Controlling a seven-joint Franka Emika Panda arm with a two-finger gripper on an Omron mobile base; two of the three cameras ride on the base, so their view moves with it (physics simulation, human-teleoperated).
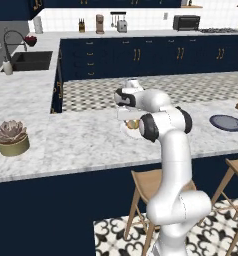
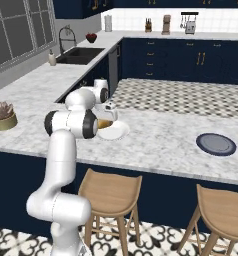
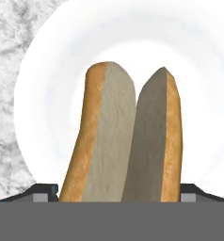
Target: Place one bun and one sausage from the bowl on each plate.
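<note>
Pincer (image 3: 118,195) spread wide around bun (image 3: 125,136) over white plate (image 3: 43,99).

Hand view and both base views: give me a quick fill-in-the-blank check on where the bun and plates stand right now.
1. The bun sits between the gripper's fingertips, directly over the ____ plate.
2. The dark blue-grey plate has ____ on it.
3. The potted succulent stands on the counter to the arm's ____.
4. The bun is split lengthwise into ____ halves.

Missing words: white; nothing; left; two
</note>
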